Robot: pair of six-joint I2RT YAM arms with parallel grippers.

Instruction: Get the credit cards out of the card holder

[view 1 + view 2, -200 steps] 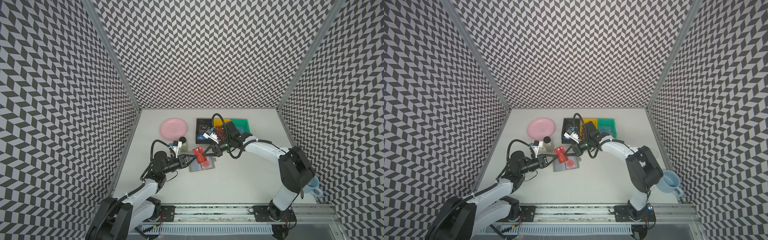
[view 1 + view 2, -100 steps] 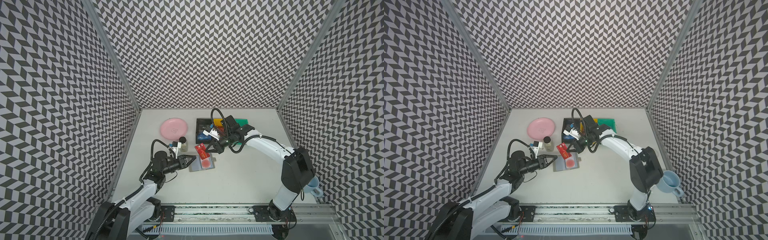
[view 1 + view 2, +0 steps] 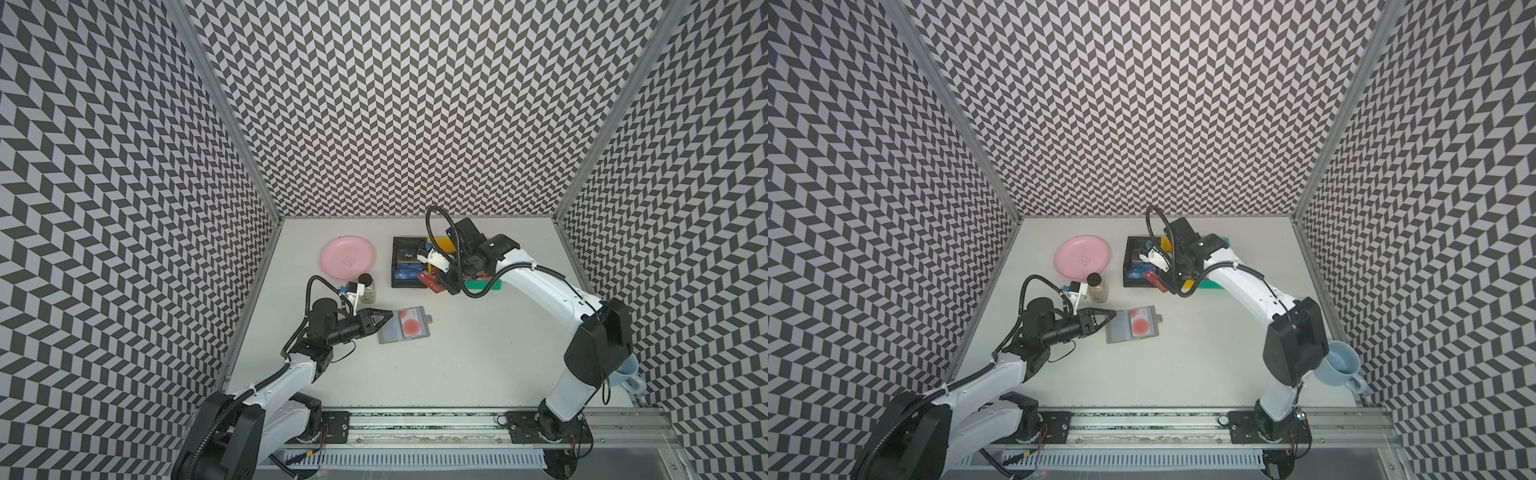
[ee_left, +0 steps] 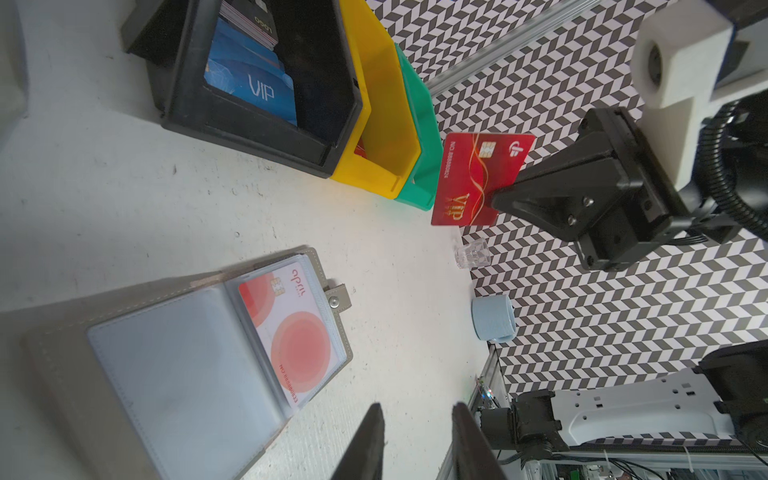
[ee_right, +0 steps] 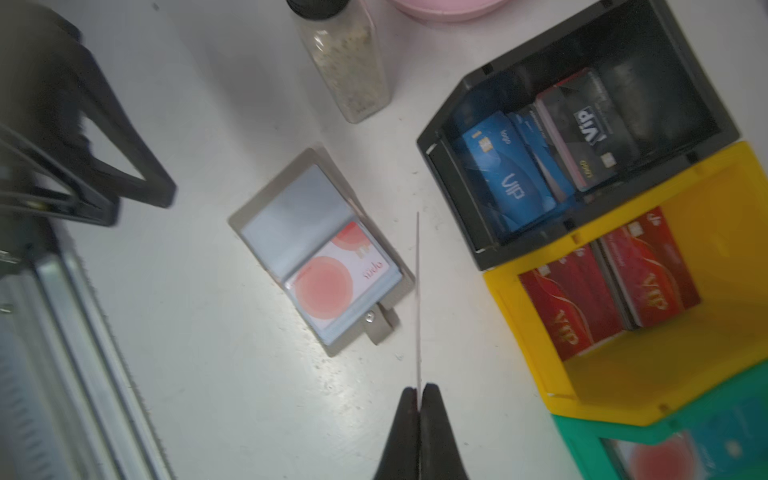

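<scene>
Right gripper [image 4: 496, 198]: jaws clamped tight on one edge of the red card [image 4: 478, 183]. The card is held up in the air, clear of the table [image 3: 457, 365]. It sits behind the card holder [image 4: 166, 374], well apart from it and close to the bins. In the right wrist view the card shows edge-on as a thin line [image 5: 417, 291] pinched between the fingertips [image 5: 409, 401].

Left gripper [image 4: 415, 436]: jaws parted a narrow gap, nothing between them. Its tip [image 3: 390, 316] is at the holder's edge on the side opposite the clasp. I cannot tell whether it touches the holder.

The card holder [image 3: 390, 332] lies open and flat on the table. The sleeve on the side away from the clasp shows no card. The whitish card [image 4: 299, 332] with red circles sits in the sleeve by the clasp.

Behind the holder stand three bins in a row. The black bin [image 5: 453, 199] is nearest and has the blue VIP card [image 5: 507, 183] inside. Next is the yellow bin [image 5: 715, 191] with red VIP cards [image 5: 652, 270], then the green bin [image 5: 582, 440], whose contents are blurred.
</scene>
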